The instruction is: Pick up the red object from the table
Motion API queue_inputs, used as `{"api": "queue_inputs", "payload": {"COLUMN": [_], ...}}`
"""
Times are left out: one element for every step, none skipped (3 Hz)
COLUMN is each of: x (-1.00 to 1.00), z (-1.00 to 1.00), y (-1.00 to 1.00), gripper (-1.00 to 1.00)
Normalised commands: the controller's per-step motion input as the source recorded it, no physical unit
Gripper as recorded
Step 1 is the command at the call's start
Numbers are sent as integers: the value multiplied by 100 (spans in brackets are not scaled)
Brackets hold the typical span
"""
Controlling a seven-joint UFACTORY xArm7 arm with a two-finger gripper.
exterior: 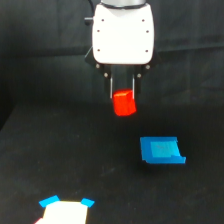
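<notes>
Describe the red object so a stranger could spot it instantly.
Find the big white gripper at top centre, above the black table. The red object sits between its thin fingers: a stubby red-orange block, unlike the flat blue piece lower right.

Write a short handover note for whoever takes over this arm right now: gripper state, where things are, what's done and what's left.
Gripper: shut on the red object, which sits between the fingers, its lower part showing below them.
Red object: appears lifted off the table, though the exterior view alone does not show the gap clearly.
Blue piece: on the table, lower and toward the exterior view's right, untouched.
Done: grasp made, lift apparently begun.
Left: confirm the object is clear of the table and keep the hold.
</notes>
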Motion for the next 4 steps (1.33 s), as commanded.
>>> {"api": "queue_inputs", "payload": {"x": [-42,-45,-64,-68], "z": [39,37,12,45], "y": [-75,-100,-75,-53], "gripper": [-86,-100,-77,-100]}}
